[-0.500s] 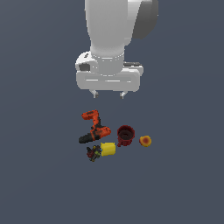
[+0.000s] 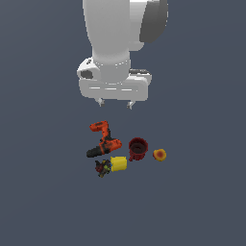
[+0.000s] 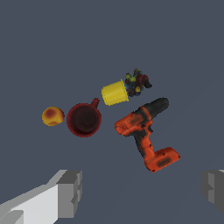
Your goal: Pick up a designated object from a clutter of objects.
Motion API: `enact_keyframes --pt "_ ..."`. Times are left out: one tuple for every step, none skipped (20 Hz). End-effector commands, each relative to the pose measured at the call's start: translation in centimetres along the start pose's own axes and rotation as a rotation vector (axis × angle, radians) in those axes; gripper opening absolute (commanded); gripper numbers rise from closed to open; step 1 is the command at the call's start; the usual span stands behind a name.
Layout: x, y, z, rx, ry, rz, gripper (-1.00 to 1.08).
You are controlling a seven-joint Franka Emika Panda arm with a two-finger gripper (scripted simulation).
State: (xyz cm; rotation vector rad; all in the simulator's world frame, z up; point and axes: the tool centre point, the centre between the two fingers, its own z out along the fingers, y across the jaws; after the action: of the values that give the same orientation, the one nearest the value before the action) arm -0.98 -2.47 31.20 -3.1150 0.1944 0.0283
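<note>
two fingers (image 2: 114, 103) spread wide and empty, well above the yellow-red ball (image 2: 159, 154) beside the dark red mug (image 2: 138, 148)

A white robot arm (image 2: 117, 33) with a dark grey patch near its shoulder hangs over a flat slate-blue floor (image 2: 202, 202); its gripper (image 2: 114, 103) is white with pale grey fingertips (image 2: 129, 104), which appear mid-grey in the wrist view. Below lies a power drill (image 2: 103, 141) in bright orange-red with black on its barrel and grip. A mug (image 2: 138, 148) is dark red, darker still inside. The ball (image 2: 159, 154) is yellow-orange with a red patch. A cylinder (image 2: 117, 164) is plain yellow. Against it sits a small dark item (image 3: 137, 82) speckled with green, blue, red and yellow.
</note>
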Motion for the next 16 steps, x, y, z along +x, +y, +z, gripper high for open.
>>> enact_keyframes --pt "-0.1 0.3 0.0 0.005 -0.005 0.012 1.00" --pt "-0.1 0.3 0.0 0.005 -0.005 0.011 1.00" --pt "0.0 0.2 0.0 0.004 -0.004 0.010 1.00" --pt "0.0 0.2 0.1 0.003 -0.003 0.010 1.00" --pt "0.0 0.1 0.1 0.003 -0.003 0.012 1.00" --pt "0.0 0.1 0.1 0.004 -0.003 0.016 1.00" --pt "0.1 0.0 0.2 0.004 -0.004 0.020 1.00" --pt "0.1 -0.1 0.3 0.004 -0.004 0.025 1.00" --pt "0.2 -0.2 0.4 0.004 -0.004 0.032 1.00" --pt "0.2 -0.3 0.5 0.004 -0.004 0.039 1.00" --pt "0.3 -0.4 0.7 0.004 -0.003 0.047 1.00" --pt "0.4 -0.6 0.8 0.004 -0.003 0.055 1.00" --pt "0.5 -0.7 1.0 0.004 -0.003 0.065 1.00" --pt "0.6 -0.9 1.1 0.004 -0.003 0.075 1.00" --pt "0.7 -1.1 1.3 0.004 -0.003 0.086 1.00" --pt "0.8 -1.3 1.5 0.004 -0.003 0.099 1.00"
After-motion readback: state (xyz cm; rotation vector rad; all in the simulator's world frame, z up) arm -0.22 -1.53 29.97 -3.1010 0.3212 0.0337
